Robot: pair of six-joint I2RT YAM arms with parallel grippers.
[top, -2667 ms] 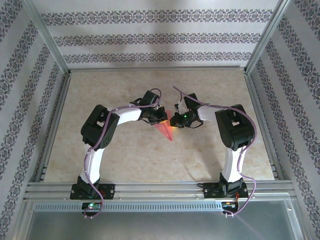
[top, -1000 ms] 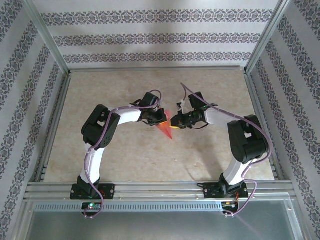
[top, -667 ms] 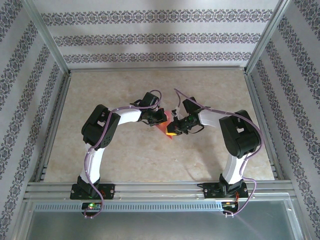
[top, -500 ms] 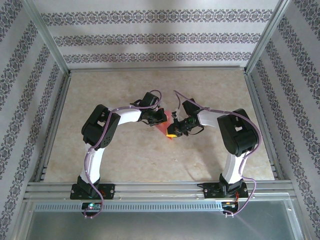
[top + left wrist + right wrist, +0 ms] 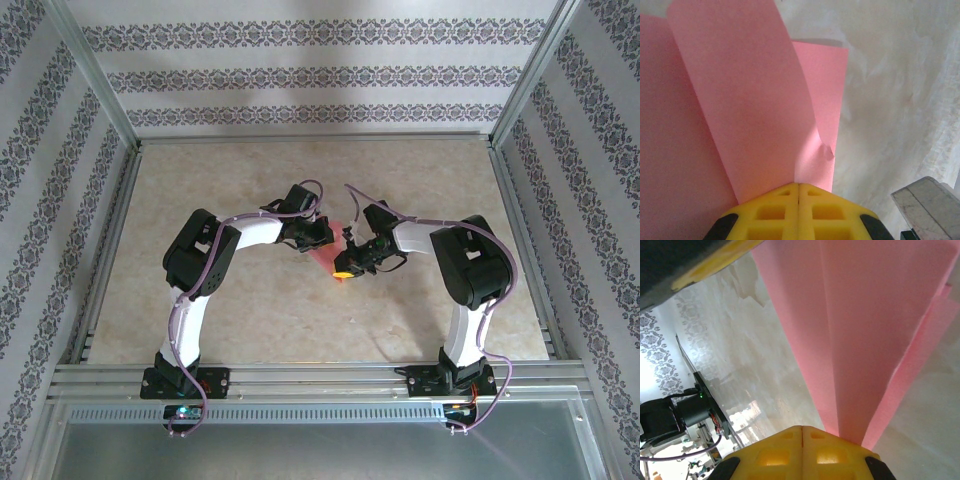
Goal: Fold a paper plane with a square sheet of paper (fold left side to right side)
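Note:
The salmon-pink sheet of paper (image 5: 326,259) lies mid-table, folded into a narrow pointed dart. My left gripper (image 5: 321,240) is shut, its tips at the paper's far left part. In the left wrist view a flap of the paper (image 5: 750,100) curls up just beyond the shut left gripper (image 5: 798,186). My right gripper (image 5: 345,268) is shut at the paper's near pointed end. In the right wrist view the paper (image 5: 865,330) narrows toward the shut right gripper (image 5: 802,429), with layered folds showing. Both grippers seem to pinch paper between their jaws.
The table (image 5: 230,180) is beige marble-patterned, fenced by aluminium rails (image 5: 320,375) at the near edge and patterned walls on three sides. Both arms arch inward and meet close together at the paper. The left finger (image 5: 715,265) crosses the top left of the right wrist view.
The right gripper has swung from the paper's right side toward the near pointed end, sliding along the paper. The left arm has stayed in place.

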